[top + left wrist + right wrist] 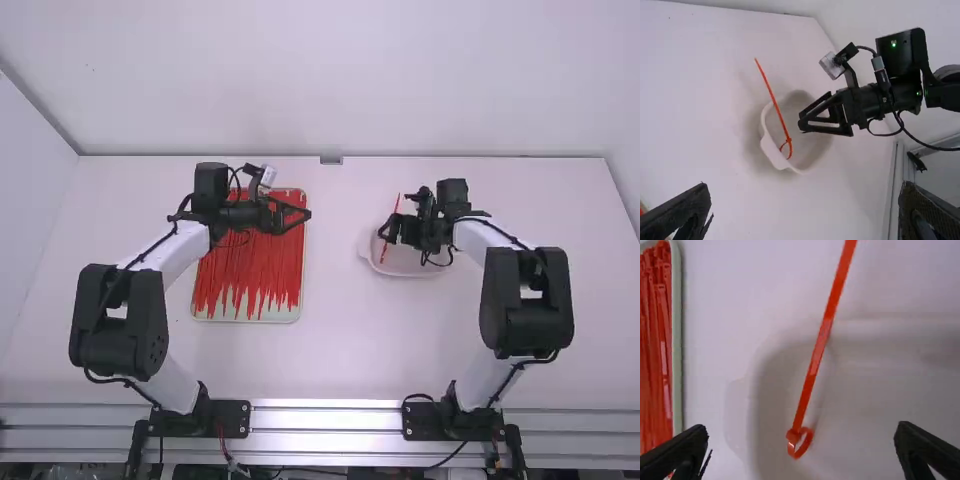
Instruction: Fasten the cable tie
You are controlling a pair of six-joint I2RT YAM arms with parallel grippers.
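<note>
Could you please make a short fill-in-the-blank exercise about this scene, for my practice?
1. The looped cable tie lies in the white ____.
2. The right tool above it is ____ and holds nothing.
3. The spare ties lie on a ____ below the left tool.
Missing words: bowl; open; tray.

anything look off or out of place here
Only the looped cable tie: it leans slanted in the white bowl, tail poking out over the rim. The spare ties lie neatly on their tray; nothing spilled or damaged.
</note>
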